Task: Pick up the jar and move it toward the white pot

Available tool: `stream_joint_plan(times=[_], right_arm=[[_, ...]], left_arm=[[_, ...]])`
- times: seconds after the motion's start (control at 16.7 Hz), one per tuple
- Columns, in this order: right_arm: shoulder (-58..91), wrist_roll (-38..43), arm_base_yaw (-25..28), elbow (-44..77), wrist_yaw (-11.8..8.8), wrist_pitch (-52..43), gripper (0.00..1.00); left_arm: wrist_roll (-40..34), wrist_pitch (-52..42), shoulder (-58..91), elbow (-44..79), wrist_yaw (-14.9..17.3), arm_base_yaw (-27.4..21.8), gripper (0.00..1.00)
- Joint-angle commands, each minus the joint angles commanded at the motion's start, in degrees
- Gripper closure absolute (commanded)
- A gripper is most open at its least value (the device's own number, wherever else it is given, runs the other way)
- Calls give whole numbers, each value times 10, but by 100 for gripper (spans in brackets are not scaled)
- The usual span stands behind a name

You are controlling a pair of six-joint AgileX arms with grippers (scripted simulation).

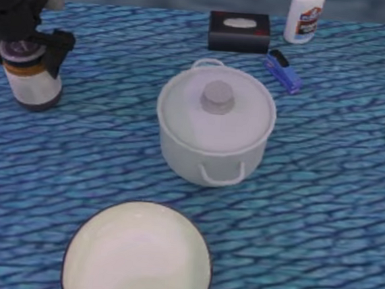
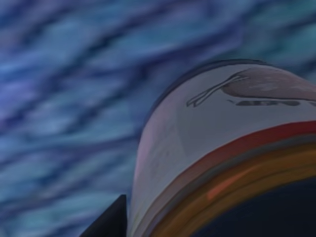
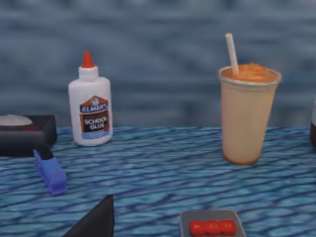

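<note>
Nearest, an empty white plate sits before the lidded white pot, while at far left the left gripper jaws clasp the jar; the glue bottle reads "Elmer's School Glue".

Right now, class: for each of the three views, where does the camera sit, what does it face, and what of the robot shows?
Top view: above the table, looking down at the pot; left gripper around the jar.
Left wrist view: close against the jar; one dark fingertip shows.
Right wrist view: low, facing the glue bottle and cup; one fingertip shows.
Shared: jar; glue bottle.
</note>
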Motion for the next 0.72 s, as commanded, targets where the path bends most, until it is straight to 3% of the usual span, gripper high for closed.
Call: stream_joint_plan(times=[0.42, 0.72], right_arm=[[0, 0, 0, 0, 0, 0, 0], [0, 0, 0, 0, 0, 0, 0]], left_arm=[[0, -4, -23, -21, -2, 1, 100], [0, -27, -172, -134, -4, 6, 100]])
